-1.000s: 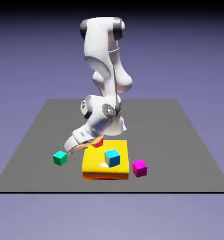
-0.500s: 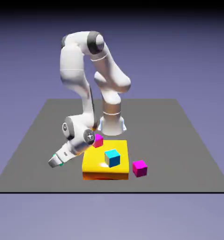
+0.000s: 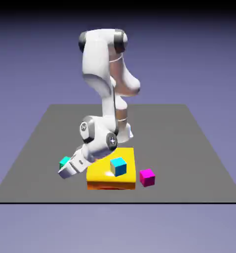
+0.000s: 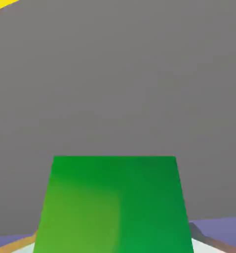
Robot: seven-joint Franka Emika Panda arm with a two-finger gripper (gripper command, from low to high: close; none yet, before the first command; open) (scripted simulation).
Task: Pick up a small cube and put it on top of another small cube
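The small teal-green cube (image 3: pixel 64 161) sits between the jaws of my gripper (image 3: pixel 65 166), low over the grey table at the exterior view's left. It fills the lower middle of the hand view as a large green cube (image 4: pixel 112 205) and hides both fingertips. The gripper is shut on it. A bright magenta cube (image 3: pixel 146 177) rests on the table to the right of the flat yellow block (image 3: pixel 102 174). The gripper is well to the left of that magenta cube, on the far side of the yellow block.
A sky-blue cube (image 3: pixel 118 166) stands on the yellow block. A corner of the yellow block (image 4: pixel 1 4) shows at the hand view's top left. The arm's forearm leans over the block's left part. The table's front edge (image 3: pixel 115 202) is close below.
The open gripper swung from beside the yellow block left to the teal cube and shut on it. The cube now shows slightly higher and the arm has drawn back toward the block.
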